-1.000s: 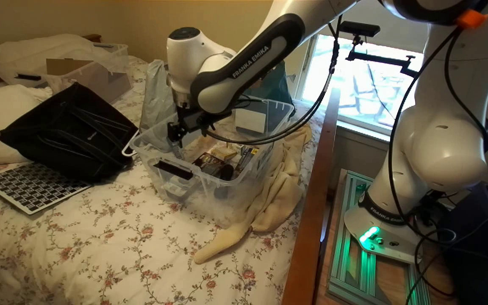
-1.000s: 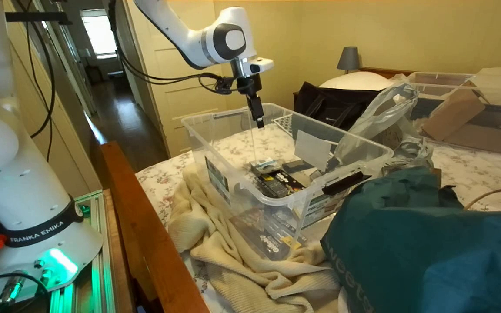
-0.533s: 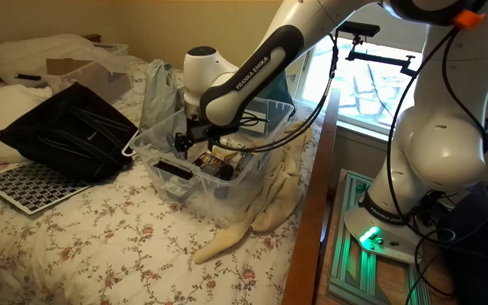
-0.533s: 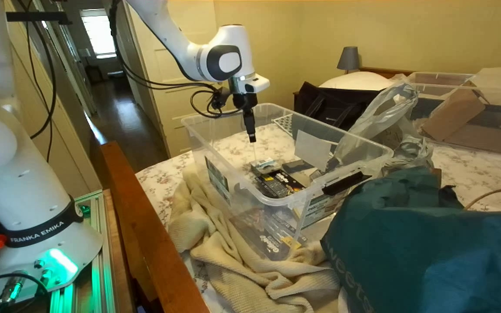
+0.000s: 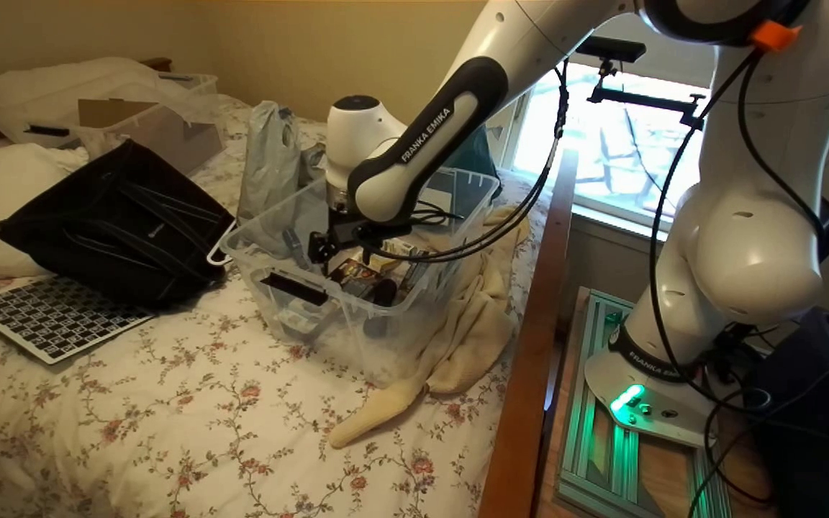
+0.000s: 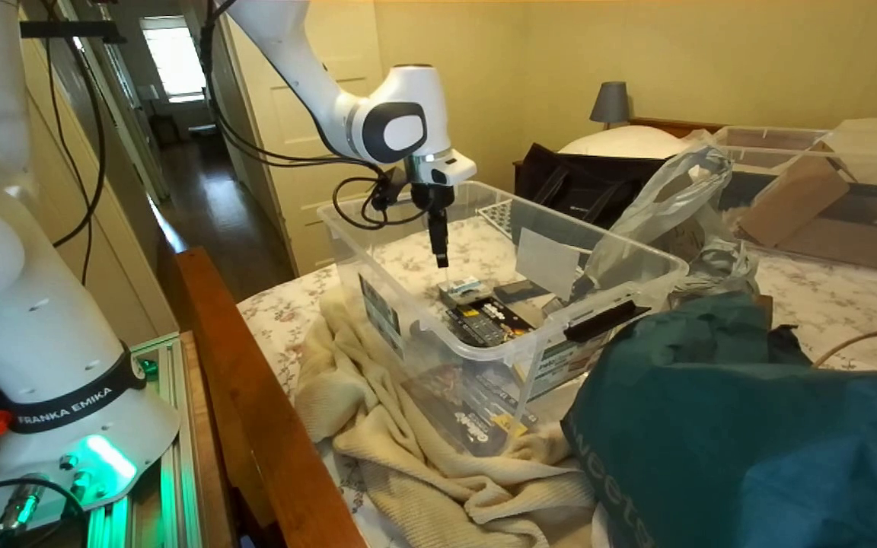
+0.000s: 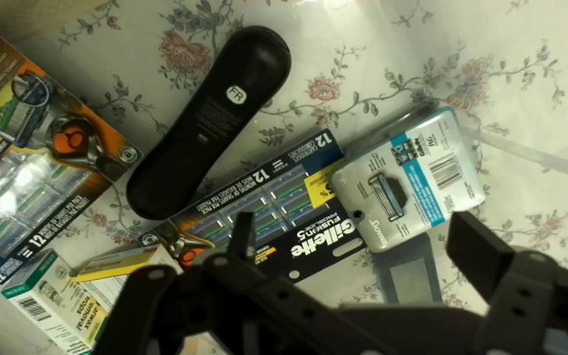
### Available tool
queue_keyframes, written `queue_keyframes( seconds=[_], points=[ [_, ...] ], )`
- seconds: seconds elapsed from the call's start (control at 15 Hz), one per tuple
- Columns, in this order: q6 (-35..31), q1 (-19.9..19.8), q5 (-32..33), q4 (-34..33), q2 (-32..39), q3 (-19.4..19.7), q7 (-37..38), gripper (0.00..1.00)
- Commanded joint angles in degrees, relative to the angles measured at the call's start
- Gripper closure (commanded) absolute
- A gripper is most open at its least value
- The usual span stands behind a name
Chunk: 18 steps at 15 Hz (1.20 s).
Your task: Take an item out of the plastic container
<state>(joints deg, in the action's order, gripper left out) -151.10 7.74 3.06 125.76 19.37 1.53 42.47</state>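
A clear plastic container shows in both exterior views [image 5: 357,345] [image 6: 484,353] and holds several packaged items. My gripper [image 7: 355,224] is open, with nothing between its fingers. In both exterior views [image 5: 324,266] [image 6: 442,262] it points down within the container's opening, above the items. In the wrist view a grey and white razor pack with a blue band [image 7: 412,177] lies ahead of and between the fingertips; it also shows in an exterior view [image 6: 464,289]. It overlaps a black Gillette pack [image 7: 284,212], which is partly behind one finger. A grey item with a pale window [image 7: 409,276] is partly hidden.
The container also holds a black case [image 7: 210,123], an orange razor pack [image 7: 42,153] and an earwax box [image 7: 62,301]. Outside it are a grey plastic bag [image 5: 268,173], a black bag [image 5: 127,223], a green bag [image 6: 743,411] and a beige blanket [image 6: 446,487].
My gripper has moved down into the container's opening, closer to the items. It has also shifted across the container, toward the robot's base. The container and its items look unmoved.
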Motion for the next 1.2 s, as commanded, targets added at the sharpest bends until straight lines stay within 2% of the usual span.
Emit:
queue_keyframes(
  seconds=[0.0,0.07,0.33,0.47,0.93,1.13],
  points=[
    [1.6,1.8,0.4,-2.1,2.3,3.1,5.5,0.00],
    [1.7,2.7,1.6,-3.0,3.9,5.1,9.9,0.00],
    [2.9,3.5,1.4,-5.5,8.1,9.0,19.5,0.00],
    [4.4,3.5,0.9,-6.8,10.2,9.7,22.0,0.00],
    [11.8,1.1,-1.4,-11.2,15.0,7.9,24.2,0.00],
    [12.0,0.0,-3.2,-12.9,17.3,6.8,24.0,0.00]
  ],
)
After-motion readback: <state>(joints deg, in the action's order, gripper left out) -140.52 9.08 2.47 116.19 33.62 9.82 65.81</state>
